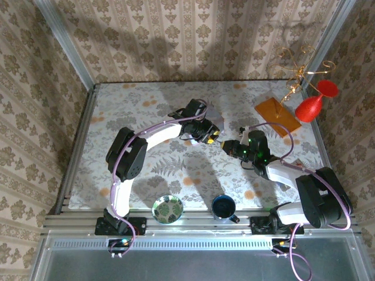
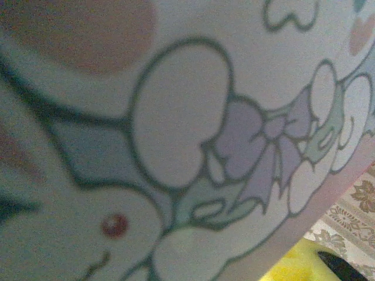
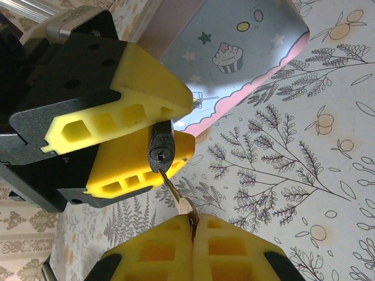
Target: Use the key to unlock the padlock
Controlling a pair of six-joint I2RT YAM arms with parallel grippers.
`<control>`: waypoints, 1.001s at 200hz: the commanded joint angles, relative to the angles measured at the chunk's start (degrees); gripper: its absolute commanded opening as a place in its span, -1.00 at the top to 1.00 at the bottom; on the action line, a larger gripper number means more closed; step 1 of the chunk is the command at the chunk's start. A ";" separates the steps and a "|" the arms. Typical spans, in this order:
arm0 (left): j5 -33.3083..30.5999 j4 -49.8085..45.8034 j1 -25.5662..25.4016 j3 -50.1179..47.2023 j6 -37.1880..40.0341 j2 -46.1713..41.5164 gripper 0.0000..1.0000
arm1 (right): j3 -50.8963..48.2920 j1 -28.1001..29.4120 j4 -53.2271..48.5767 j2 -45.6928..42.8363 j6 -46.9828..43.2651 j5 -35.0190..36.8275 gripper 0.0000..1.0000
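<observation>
Padlock [image 3: 161,151], dark squarish metal, meets slim key [image 3: 173,192].

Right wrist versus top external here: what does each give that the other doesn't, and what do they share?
Right wrist: the padlock clamped in the left gripper, the key just short of its keyhole, its head pinched by the right gripper. Top external: the bowl and cup at the near edge, the red glass and orange board far right. Shared: the two grippers meeting beside the lavender tin.
</observation>
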 commanded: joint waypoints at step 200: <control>8.05 -2.72 -0.68 -1.08 -5.13 2.75 1.00 | 0.88 -0.09 2.98 0.57 1.21 1.20 1.00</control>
